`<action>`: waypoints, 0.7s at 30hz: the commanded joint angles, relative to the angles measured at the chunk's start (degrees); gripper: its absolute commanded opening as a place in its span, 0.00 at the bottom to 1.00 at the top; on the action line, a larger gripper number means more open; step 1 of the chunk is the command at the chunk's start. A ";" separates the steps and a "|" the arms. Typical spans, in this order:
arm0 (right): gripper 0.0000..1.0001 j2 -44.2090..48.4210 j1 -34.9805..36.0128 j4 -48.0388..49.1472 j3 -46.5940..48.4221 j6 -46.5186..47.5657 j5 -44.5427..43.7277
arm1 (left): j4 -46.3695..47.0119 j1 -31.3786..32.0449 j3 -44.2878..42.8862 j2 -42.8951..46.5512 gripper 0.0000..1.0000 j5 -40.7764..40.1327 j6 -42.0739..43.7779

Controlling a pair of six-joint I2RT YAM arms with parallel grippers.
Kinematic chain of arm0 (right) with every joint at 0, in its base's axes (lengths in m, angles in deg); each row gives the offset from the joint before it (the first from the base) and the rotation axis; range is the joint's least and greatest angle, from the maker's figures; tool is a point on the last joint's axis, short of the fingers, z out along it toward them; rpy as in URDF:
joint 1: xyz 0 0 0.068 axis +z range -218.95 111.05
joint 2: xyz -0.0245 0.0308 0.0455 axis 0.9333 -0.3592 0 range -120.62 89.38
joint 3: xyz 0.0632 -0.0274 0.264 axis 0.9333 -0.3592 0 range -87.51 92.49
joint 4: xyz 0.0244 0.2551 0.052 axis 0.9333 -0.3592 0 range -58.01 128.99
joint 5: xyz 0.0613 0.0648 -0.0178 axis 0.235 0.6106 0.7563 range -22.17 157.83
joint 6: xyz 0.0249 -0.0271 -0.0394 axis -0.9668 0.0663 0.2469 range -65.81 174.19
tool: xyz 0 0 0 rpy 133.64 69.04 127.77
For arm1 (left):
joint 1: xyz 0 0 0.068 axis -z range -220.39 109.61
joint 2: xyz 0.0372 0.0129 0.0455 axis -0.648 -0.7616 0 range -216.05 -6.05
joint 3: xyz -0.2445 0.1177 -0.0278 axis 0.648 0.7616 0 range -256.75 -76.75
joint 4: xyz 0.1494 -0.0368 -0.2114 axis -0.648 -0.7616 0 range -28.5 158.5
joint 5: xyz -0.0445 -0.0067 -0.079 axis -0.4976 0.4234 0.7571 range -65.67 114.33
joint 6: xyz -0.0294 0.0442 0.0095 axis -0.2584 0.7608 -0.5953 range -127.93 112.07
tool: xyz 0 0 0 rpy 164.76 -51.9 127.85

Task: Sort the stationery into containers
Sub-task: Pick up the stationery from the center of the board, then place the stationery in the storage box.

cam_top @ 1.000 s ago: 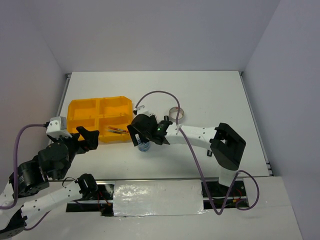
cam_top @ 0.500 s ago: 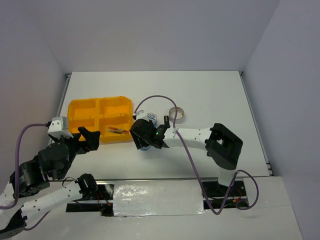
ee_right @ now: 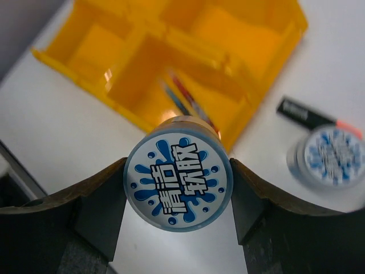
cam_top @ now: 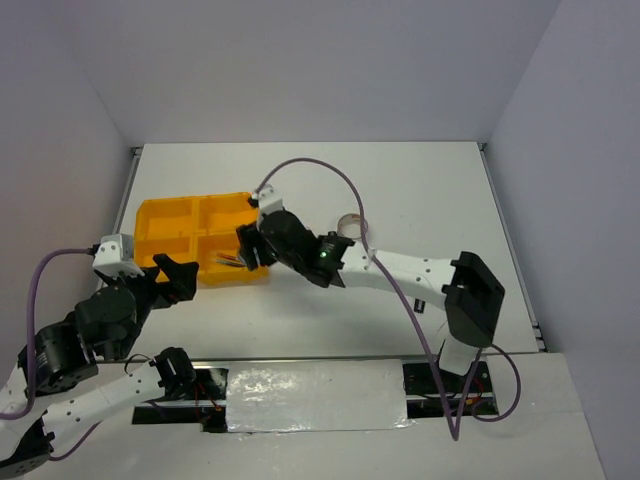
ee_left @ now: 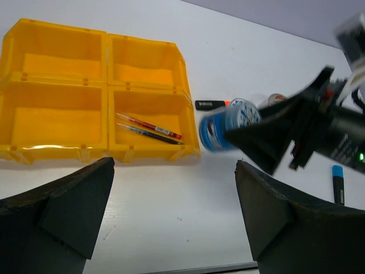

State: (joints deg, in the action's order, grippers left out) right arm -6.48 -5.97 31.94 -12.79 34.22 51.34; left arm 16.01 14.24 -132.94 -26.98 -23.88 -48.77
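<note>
Now | right gripper [ee_right: 178, 194] pinches blue-white tub [ee_right: 178, 180] | yellow tray [ee_right: 272, 47] just beyond it | left gripper [ee_left: 174, 212] spread wide, holding nothing

**Right wrist view: tub gripped, tray behind**

My right gripper [ee_right: 178, 166] has both fingers [ee_right: 97, 211] pressed on opposite sides of a round blue-white tub [ee_right: 178, 181], its printed face toward the camera. The yellow tray [ee_right: 57, 61] lies behind it, out of focus. Two pens [ee_right: 185, 100], one red and one blue, lie in the tray compartment nearest the held tub. Right of the tray, on the white table [ee_right: 336, 57], lie a black-capped marker [ee_right: 297, 111] with an orange-pink end and, just beside it, a second blue-white tub [ee_right: 332, 157].
</note>
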 commanded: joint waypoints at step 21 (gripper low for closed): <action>0.00 -43.81 -11.21 4.50 52.56 4.23 11.83 | -1.56 -0.14 -0.77 3.61 0.99 -5.41 -3.37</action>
State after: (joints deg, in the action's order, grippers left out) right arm -51.26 -18.74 33.36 38.51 38.42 59.10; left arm 13.12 14.24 -132.94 -24.90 -28.27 -51.89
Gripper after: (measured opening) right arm 0.724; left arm 0.993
